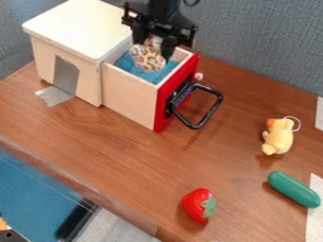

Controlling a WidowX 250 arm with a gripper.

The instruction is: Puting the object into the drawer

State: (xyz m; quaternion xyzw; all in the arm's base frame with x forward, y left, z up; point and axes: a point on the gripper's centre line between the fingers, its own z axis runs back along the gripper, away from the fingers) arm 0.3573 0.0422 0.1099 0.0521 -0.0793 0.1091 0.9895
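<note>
Hanging down from the top edge of the camera view, the black gripper [152, 49] was right over the open drawer [131, 97], and what a spot to be in! Its two fingers sat either side of the upper part of a spotted toy [148, 59], clamped on it, with the toy's pale, brown-patched body dangling below them. And there was the toy itself, down within the drawer's opening, between the walls and against the blue lining [128, 64]; whether it touched the bottom, nobody could tell from here!

The drawer stood pulled out of a wooden cabinet [79, 26] with a cream top, its red front [163, 106] facing the view's right and a black handle [205, 118] jutting out from it. Grey tape [55, 95] ran from the foot of the cabinet onto the brown table [126, 146].

Out on the wood, well apart from the drawer, a yellow plush toy [279, 137] with an orange beak lay near the right side, a ring at its head. Nearer the camera came a smooth green toy [294, 189], lying at a slant by a white strip [315, 212], and over to its left, a red strawberry [198, 204] with green leaves
</note>
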